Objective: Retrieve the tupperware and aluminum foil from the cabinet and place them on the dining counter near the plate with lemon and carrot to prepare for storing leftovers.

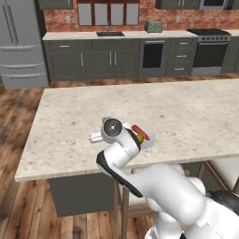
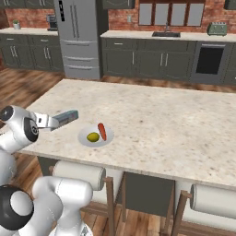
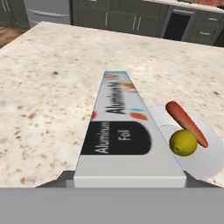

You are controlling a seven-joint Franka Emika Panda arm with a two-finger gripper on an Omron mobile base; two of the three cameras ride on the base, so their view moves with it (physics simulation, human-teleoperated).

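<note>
Foil box (image 3: 124, 127) lies nearest the lens in the hand view, running from bottom centre up toward mid-frame, label side up. It sits lengthwise between the jaws of the pincer (image 2: 51, 121), which stand partly apart and closed on the box near one end. In the right base view the box (image 2: 64, 118) projects from the pincer at centre left, raised off the worktop (image 2: 166, 120) and over its near left part.

Plate (image 2: 85, 137) rests on the worktop just right of the box in that view, carrying the lemon (image 2: 93, 137) and the carrot (image 2: 102, 131). In the hand view the plate (image 3: 210, 157) occupies the lower right, close beside the box.

Task status, judged from these frames:
- Foil: out of the cabinet and brought beside the plate; not yet set down or released.
- Tupperware: none can be made out on the worktop, so its retrieval and placement probably remain.

Next step likely required: lower the box onto bare worktop left of the plate, then open the jaws.
</note>
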